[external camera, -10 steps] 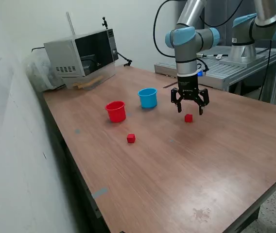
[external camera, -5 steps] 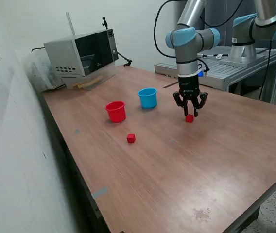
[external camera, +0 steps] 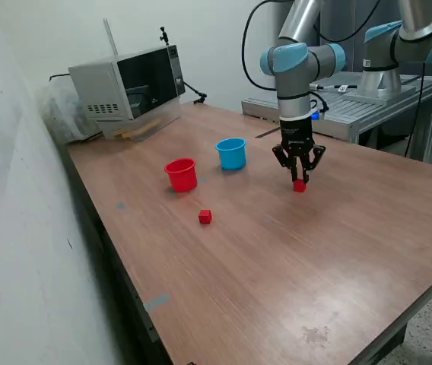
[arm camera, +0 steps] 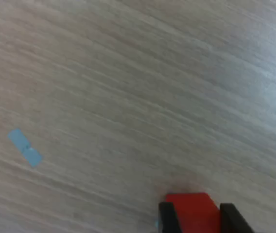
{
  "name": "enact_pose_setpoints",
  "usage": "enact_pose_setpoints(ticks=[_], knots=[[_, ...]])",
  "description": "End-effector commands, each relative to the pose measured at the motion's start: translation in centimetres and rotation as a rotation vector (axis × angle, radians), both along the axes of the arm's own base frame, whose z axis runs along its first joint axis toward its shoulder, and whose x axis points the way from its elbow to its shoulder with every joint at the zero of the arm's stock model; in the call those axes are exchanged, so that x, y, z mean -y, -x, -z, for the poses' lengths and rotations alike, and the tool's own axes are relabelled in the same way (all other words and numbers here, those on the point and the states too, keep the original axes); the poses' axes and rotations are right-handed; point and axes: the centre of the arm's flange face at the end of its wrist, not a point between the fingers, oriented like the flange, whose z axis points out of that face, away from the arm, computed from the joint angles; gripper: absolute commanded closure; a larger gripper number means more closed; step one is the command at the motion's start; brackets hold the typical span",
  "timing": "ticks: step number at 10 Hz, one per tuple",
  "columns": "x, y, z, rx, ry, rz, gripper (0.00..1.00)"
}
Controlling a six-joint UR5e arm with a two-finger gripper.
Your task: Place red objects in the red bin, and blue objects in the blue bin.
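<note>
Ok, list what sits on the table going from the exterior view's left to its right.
Microwave → red cup → loose red cube → blue cup → red cube between the fingers of the gripper.

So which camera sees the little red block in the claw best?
The wrist view: the red cube looks big there, squeezed between the two black fingers. The exterior view shows that cube only as a tiny red speck under the gripper.

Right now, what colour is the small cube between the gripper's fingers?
Red; the small solid cube shows best in the wrist view.
</note>
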Motion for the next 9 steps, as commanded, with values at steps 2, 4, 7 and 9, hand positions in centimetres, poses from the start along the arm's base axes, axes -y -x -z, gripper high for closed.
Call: enact_pose_setpoints(ticks=[2,4,7,9], knots=[[-0.3,0.1,-1.9,-0.027,-0.031,0.000,1.00],[0.1,-0.2,-6.9,-0.097,-0.037,-0.006,1.00],[0.4,-1.5,-13.8,-0.148,-0.034,-0.009,1.00],[0.3,-2.3,-16.9,-0.175,-0.042,-0.009,1.00]])
